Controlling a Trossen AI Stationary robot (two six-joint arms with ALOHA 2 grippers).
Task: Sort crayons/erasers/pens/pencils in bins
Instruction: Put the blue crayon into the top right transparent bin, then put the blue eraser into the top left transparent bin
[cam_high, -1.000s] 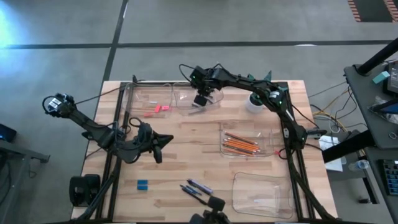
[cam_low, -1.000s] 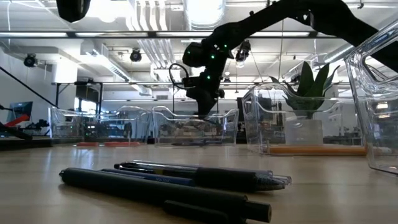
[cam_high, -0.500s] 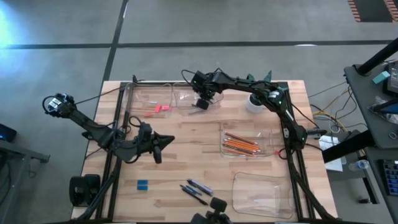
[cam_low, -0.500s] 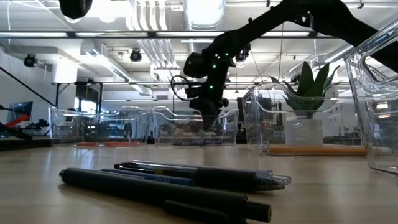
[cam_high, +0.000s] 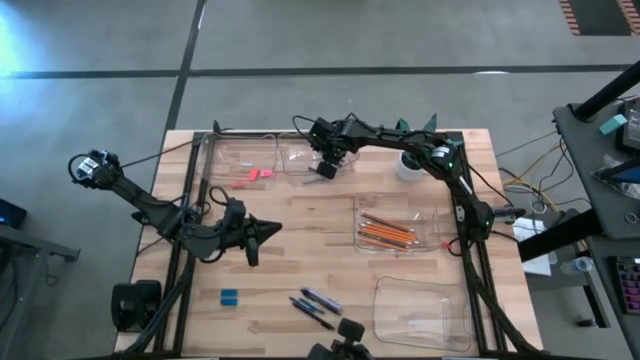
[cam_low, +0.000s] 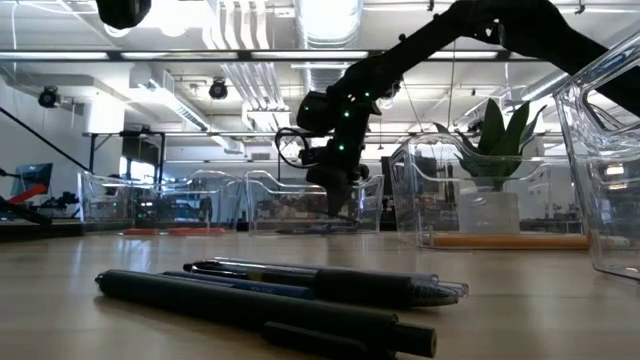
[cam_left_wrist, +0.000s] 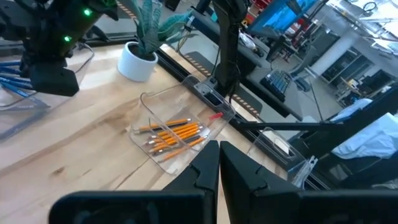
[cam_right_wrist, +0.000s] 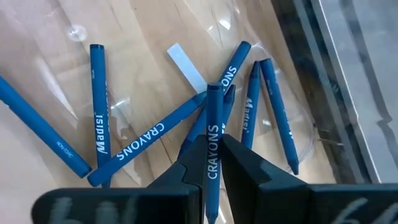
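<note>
My right gripper (cam_high: 325, 166) hangs over the far middle bin (cam_high: 296, 158), shut on a blue crayon (cam_right_wrist: 213, 134). Several more blue crayons (cam_right_wrist: 140, 142) lie flat on that bin's floor. Three pink erasers (cam_high: 253, 176) lie in the far left bin (cam_high: 225, 160). Orange pencils (cam_high: 386, 231) fill the bin at right (cam_high: 432, 232). Two blue erasers (cam_high: 230, 296) and dark pens (cam_high: 313, 304) lie on the near table. My left gripper (cam_high: 270, 229) is shut with nothing in it, raised above the table's left middle. My right gripper pinches the blue crayon between its two fingers, at the printed part of its shaft (cam_right_wrist: 213, 152). The fingers slant down from above and lie along the crayon. Its far end (cam_right_wrist: 213, 92) sticks out past the fingertips, over the crayons in the bin.
A white pot with a plant (cam_high: 408, 165) stands at the far right. An empty clear bin (cam_high: 420, 312) sits at the near right. Bare wood lies in the table's middle (cam_high: 310, 230).
My right gripper has sunk toward the far middle bin, still shut on the crayon. The crayons in the bin and my left arm have stayed put.
</note>
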